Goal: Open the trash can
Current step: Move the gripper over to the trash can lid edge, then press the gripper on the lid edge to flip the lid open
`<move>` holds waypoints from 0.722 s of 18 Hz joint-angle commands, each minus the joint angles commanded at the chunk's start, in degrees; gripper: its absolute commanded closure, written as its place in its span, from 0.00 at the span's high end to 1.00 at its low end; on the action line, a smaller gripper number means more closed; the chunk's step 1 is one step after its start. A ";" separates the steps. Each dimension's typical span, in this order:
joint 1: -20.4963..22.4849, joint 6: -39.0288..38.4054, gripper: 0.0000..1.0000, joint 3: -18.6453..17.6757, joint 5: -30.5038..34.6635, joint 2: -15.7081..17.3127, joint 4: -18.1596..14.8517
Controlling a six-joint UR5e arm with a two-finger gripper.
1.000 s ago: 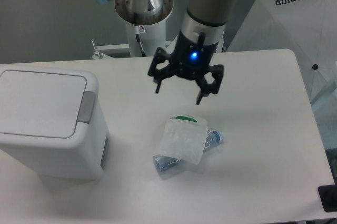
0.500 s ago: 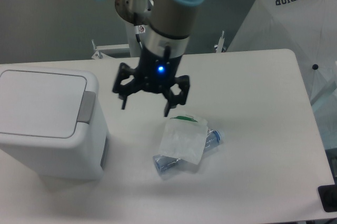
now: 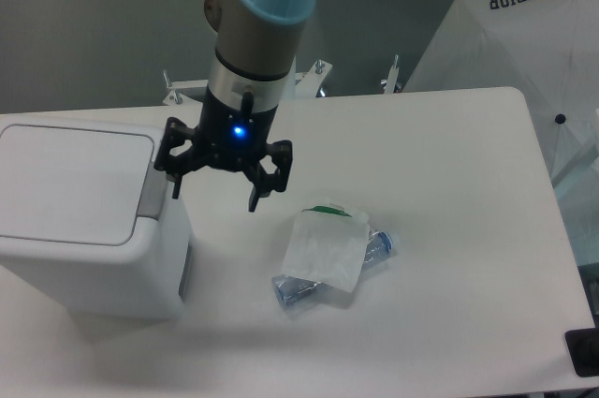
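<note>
We saw the trash can (image 3: 84, 215) at the table's (image 3: 449, 229) left edge, lid down. The arm (image 3: 257, 33) moved left, its gripper (image 3: 214, 194) spread wide and empty just right of the can's grey push tab (image 3: 153, 191).

Grey arm (image 3: 251, 51), black blue-lit pincer (image 3: 214, 195)

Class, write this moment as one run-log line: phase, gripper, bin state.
phase: approach | two-finger gripper: open, empty, beside grey rectangular push tab | large boxy white plastic trash can: flat lid closed
</note>
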 joint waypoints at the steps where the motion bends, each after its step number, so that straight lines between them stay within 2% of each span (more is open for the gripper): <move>1: 0.00 0.00 1.00 -0.09 0.00 0.09 0.00; 13: -0.36 -0.18 1.00 -1.32 0.09 -0.09 0.00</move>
